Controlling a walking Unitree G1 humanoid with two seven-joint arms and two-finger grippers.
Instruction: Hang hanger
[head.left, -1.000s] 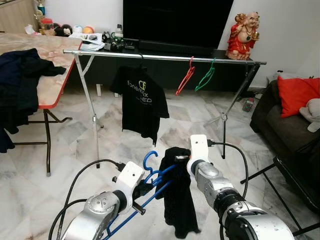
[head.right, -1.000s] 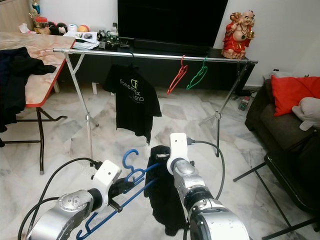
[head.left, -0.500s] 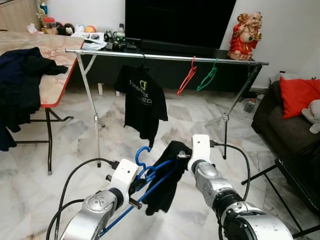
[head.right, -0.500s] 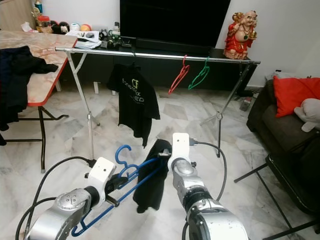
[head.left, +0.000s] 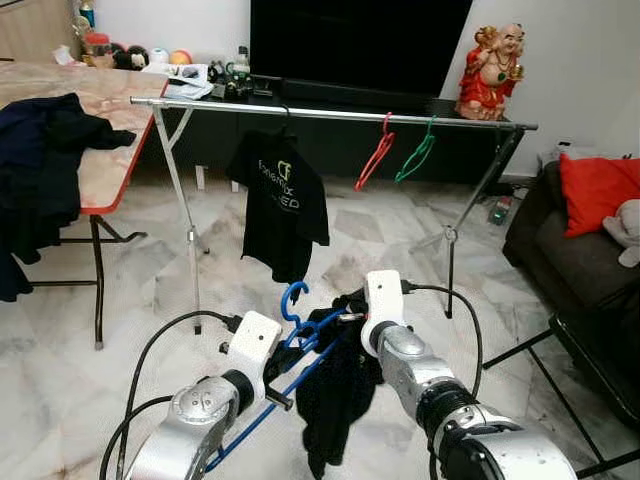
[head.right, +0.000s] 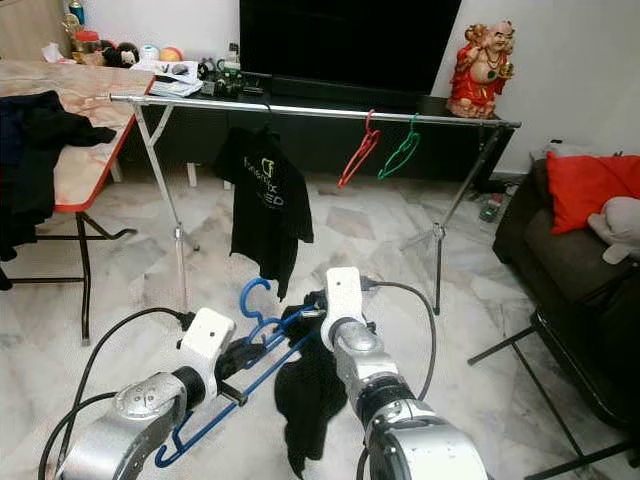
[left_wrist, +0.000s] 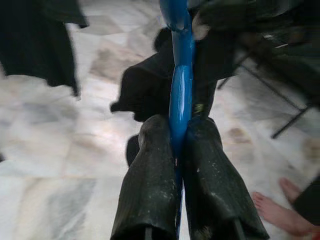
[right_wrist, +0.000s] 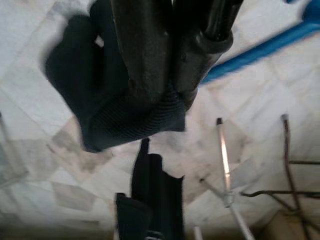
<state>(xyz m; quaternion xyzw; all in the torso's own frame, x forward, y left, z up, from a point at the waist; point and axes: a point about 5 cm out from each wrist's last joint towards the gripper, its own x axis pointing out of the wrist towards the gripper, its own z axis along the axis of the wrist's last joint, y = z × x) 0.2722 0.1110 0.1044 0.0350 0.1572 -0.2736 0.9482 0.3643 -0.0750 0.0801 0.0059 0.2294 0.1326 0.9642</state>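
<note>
My left gripper (head.right: 243, 357) is closed on a blue hanger (head.right: 250, 355), whose hook curls up toward the rail and whose long arm slants down to my left. My right gripper (head.right: 312, 318) holds a black cloth (head.right: 305, 395) that droops from the hanger toward the marble floor (head.right: 120, 290). Ahead stands a metal rail (head.right: 320, 112) carrying a black T-shirt (head.right: 262, 205), a red hanger (head.right: 355, 152) and a green hanger (head.right: 398, 152) side by side. A table (head.right: 85, 150) with dark clothes (head.right: 30, 165) stands to my left, a red cushion (head.right: 592, 185) to my right.
</note>
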